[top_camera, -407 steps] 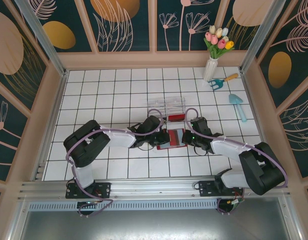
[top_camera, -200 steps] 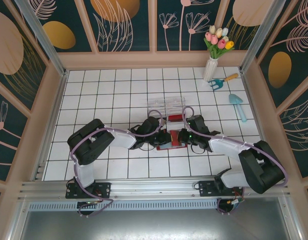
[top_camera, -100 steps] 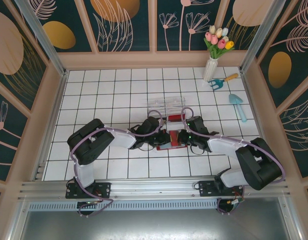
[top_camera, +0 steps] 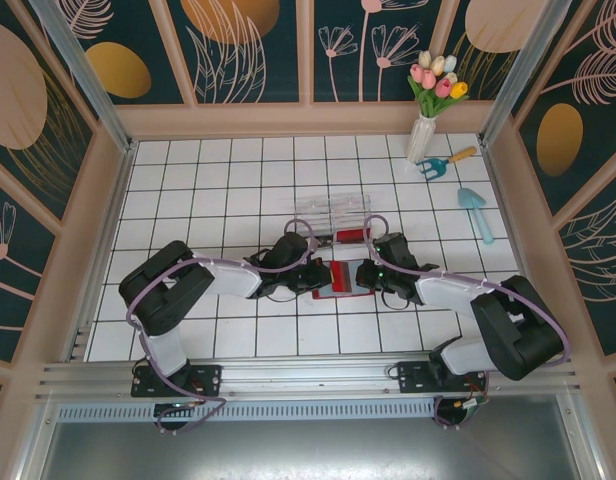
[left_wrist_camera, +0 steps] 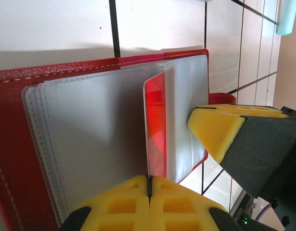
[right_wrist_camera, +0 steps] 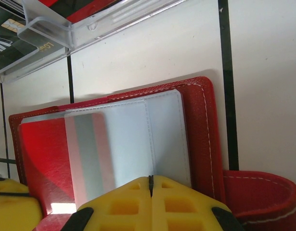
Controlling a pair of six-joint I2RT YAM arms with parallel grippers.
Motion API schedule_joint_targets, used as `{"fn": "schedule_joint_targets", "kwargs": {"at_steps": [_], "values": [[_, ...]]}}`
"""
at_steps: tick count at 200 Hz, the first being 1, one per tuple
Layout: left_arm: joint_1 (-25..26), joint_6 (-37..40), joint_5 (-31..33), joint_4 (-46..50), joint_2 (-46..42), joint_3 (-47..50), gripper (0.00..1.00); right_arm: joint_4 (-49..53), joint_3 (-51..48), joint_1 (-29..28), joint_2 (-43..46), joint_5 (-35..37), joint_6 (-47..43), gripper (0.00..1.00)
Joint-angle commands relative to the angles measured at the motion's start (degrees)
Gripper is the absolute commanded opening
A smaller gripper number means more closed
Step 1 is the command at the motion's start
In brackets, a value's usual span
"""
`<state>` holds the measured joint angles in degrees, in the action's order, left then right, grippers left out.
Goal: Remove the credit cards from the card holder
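The red card holder (top_camera: 348,281) lies open on the tiles between both grippers, its clear sleeves (left_wrist_camera: 90,139) fanned out inside the red cover (right_wrist_camera: 198,130). My left gripper (left_wrist_camera: 149,185) is shut on the edge of a red credit card (left_wrist_camera: 156,130) that stands partly out of a sleeve. The same card (right_wrist_camera: 42,159) shows at the holder's left side in the right wrist view. My right gripper (right_wrist_camera: 150,180) is shut, its tips pressed against the sleeves at the holder's right half. In the top view the left gripper (top_camera: 326,278) and right gripper (top_camera: 361,274) flank the holder.
A clear plastic box (top_camera: 333,212) with black and red cards stands just behind the holder, and its front wall (right_wrist_camera: 66,29) is close. The holder's red strap tab (right_wrist_camera: 258,197) curls at the right. A tulip vase (top_camera: 425,130), hand rake (top_camera: 443,163) and trowel (top_camera: 477,213) sit at the back right.
The left arm has drawn back to the left, pulling the red card partly out of its sleeve. The right gripper has stayed pressed on the holder.
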<state>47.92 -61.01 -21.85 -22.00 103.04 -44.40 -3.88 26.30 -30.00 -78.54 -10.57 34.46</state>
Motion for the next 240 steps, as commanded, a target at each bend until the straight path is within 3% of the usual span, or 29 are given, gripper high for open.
{"fn": "schedule_joint_targets", "kwargs": {"at_steps": [1,52,88,118,145,166,212,240], "values": [[-0.56,2.09,1.11,3.93,-3.18,0.99,0.00,4.88,-1.71,0.90,-0.85,3.84,0.21,0.00],[-0.60,7.24,6.33,15.46,-12.77,-0.61,0.00,4.71,-1.61,1.03,2.07,3.35,-0.22,0.00],[-0.55,18.11,11.78,27.72,-14.92,-8.74,0.00,6.68,0.47,0.74,12.67,4.40,-2.44,0.02],[-0.61,31.00,15.95,37.75,-11.02,-20.59,0.00,10.67,1.47,0.84,24.73,9.48,-3.95,0.23],[-0.13,41.21,19.38,42.14,-6.88,-30.17,0.00,14.23,0.58,0.90,34.76,14.79,-3.39,0.30],[0.40,48.69,23.62,44.67,-3.33,-36.64,0.00,16.34,-0.93,0.97,42.00,18.07,-2.67,0.32],[4.21,64.40,39.21,48.90,6.23,-46.42,0.02,20.85,-2.83,0.97,53.11,23.37,-0.66,0.34],[5.71,68.31,40.06,50.14,10.14,-49.49,0.00,21.33,-3.41,0.99,54.32,24.07,0.25,0.34]]}}
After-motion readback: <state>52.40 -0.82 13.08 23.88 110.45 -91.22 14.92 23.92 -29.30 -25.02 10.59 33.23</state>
